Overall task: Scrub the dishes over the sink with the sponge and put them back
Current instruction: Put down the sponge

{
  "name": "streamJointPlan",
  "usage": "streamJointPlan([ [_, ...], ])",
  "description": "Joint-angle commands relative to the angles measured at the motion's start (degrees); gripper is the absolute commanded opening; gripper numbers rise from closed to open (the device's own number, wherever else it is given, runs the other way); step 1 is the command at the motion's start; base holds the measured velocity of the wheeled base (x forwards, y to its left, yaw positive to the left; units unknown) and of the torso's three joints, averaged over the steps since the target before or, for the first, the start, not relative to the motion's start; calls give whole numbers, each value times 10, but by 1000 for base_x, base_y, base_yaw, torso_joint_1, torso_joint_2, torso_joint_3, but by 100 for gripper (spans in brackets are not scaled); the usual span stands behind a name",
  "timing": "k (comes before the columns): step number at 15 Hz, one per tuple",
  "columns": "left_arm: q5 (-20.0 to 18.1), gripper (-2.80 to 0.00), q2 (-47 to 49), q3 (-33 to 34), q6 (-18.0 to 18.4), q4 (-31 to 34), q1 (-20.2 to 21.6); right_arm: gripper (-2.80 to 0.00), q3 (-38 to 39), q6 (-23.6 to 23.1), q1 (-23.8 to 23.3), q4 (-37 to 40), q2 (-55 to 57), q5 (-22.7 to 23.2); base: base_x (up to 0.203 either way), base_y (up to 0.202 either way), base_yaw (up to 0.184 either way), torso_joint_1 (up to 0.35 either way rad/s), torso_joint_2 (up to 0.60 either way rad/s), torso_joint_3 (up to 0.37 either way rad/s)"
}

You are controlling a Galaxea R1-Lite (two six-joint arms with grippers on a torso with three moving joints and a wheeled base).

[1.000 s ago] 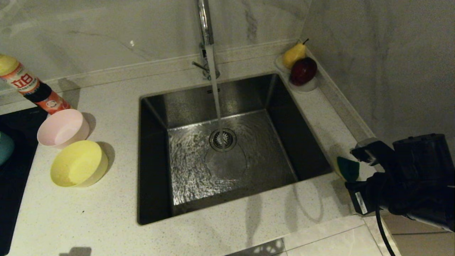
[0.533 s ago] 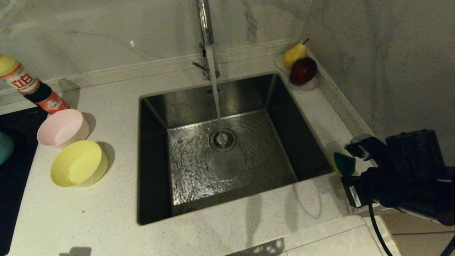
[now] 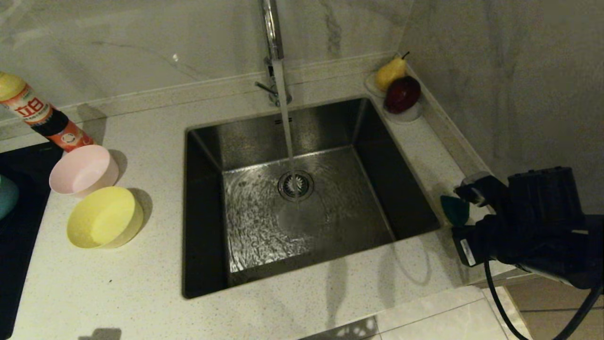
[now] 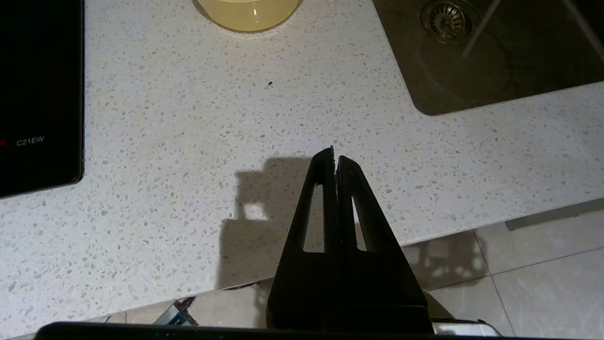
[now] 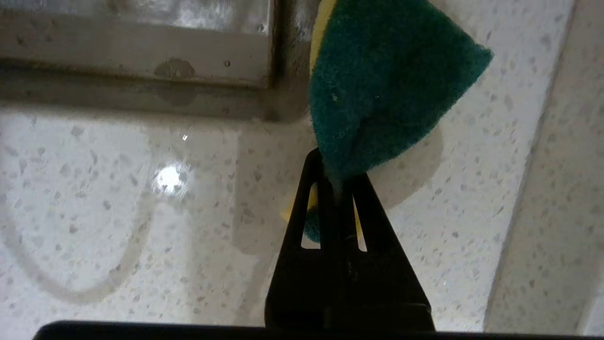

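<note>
Marble walls close in a pale speckled worktop (image 3: 330,302) around the steel sink (image 3: 207,198), where the faucet (image 3: 272,28) runs water onto the drain. Right end effector (image 5: 337,182) hangs at the sink's near right corner, clenched on the sponge (image 5: 382,89), green face showing. From it, the yellow bowl (image 3: 104,217) and pink bowl (image 3: 84,170) lie close together across the sink, near a detergent bottle (image 3: 42,118); the blue bowl (image 3: 5,196) barely shows at the edge. Left end effector (image 4: 334,158), clenched on nothing, hovers over the worktop's front edge and is judged the nearer arm to fetch a bowl.
</note>
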Motion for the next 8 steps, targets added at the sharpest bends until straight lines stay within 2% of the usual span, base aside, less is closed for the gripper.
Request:
streamJointPlan([
  [1,0,-280,0,1,0,0,0,-280,-5,-2,-2,-1,1,-1,0,0,0,0,0,0],
  [8,0,-280,0,1,0,0,0,-280,-14,-20,-7,0,-11,-6,0,0,0,0,0,0],
])
